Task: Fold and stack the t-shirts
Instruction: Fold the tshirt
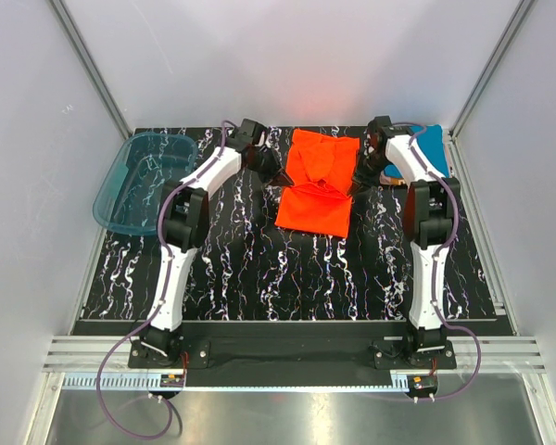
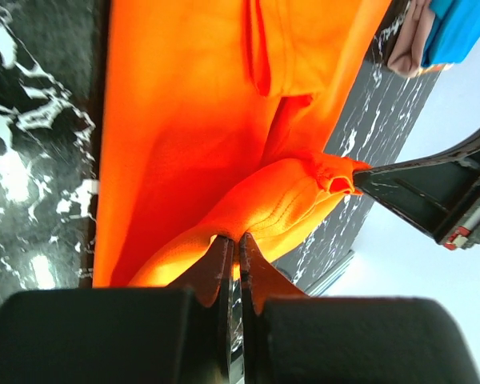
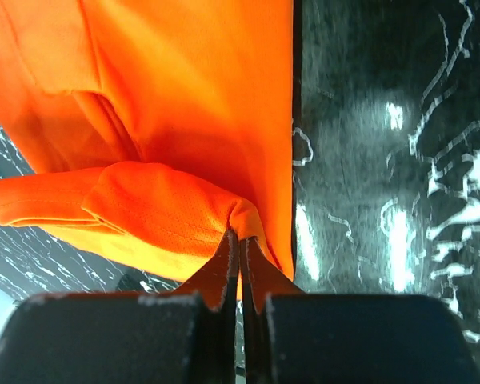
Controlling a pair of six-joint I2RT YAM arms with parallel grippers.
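On the marbled bench, at upper centre of the top view, the orange t-shirt is laid lengthwise top to bottom, its middle pinched at opposite side edges by the clenched left fingers and right fingers, equally near.

Lab robot cell: white walls, aluminium rail, marbled table.

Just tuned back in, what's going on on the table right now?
Both arms are on the orange t-shirt, spread mid-table. The left gripper and the right gripper are each shut on a pinch of its cloth, one at either side, with a bunched fold held between them, so a fold is under way. A folded blue t-shirt lies at the far right, and a teal tub sits at the far left.
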